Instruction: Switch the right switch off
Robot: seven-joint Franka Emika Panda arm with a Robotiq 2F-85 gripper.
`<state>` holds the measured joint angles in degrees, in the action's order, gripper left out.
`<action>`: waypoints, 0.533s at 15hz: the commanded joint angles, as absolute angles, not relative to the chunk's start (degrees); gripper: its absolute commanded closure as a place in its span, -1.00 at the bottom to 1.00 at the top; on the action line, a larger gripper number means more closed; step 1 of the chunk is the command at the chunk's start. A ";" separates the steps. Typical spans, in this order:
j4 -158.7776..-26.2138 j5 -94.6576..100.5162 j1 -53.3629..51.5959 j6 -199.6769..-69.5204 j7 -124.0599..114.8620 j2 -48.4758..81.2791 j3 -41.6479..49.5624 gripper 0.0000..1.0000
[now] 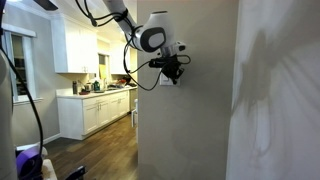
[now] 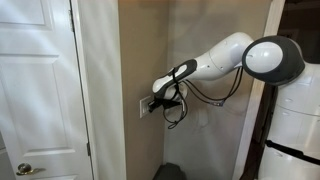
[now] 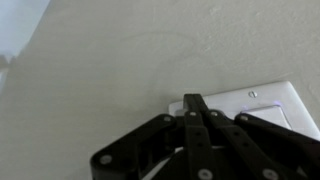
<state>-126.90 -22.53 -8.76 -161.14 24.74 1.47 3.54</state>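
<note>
The white double wall plate (image 3: pixel 266 101) is on the beige wall; a screw shows on its face. My black gripper (image 3: pixel 193 101) is shut, its two fingers pressed together, with the tips against the plate's upper edge. The fingers cover only the left part of the plate, so the right switch is in view. In both exterior views the gripper (image 1: pixel 177 71) (image 2: pixel 156 103) is at the wall plate (image 1: pixel 167 81) (image 2: pixel 145 102), with the arm reaching down from above.
A white door (image 2: pixel 40 90) with a knob stands beside the wall corner. A kitchen with white cabinets (image 1: pixel 92 112) lies beyond the wall's edge. The robot's white base (image 2: pixel 295 120) stands close to the wall. Cables hang under the wrist (image 2: pixel 175 115).
</note>
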 commanded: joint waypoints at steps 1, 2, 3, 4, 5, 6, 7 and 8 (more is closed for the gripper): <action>-127.35 -23.70 -8.29 -161.40 26.64 0.01 3.94 1.00; -127.42 -23.62 -8.26 -161.23 26.65 -0.36 4.11 1.00; -127.56 -23.16 -8.21 -161.05 26.30 -0.76 4.32 1.00; -127.52 -24.07 -8.24 -159.78 27.23 -1.36 4.37 1.00; -127.53 -24.06 -8.27 -159.28 27.35 -1.77 4.51 1.00; -127.58 -23.69 -8.32 -158.21 27.13 -2.32 4.63 1.00; -127.62 -23.50 -8.36 -157.30 27.22 -2.82 4.70 1.00; -127.65 -23.04 -8.35 -156.42 26.99 -3.20 4.78 1.00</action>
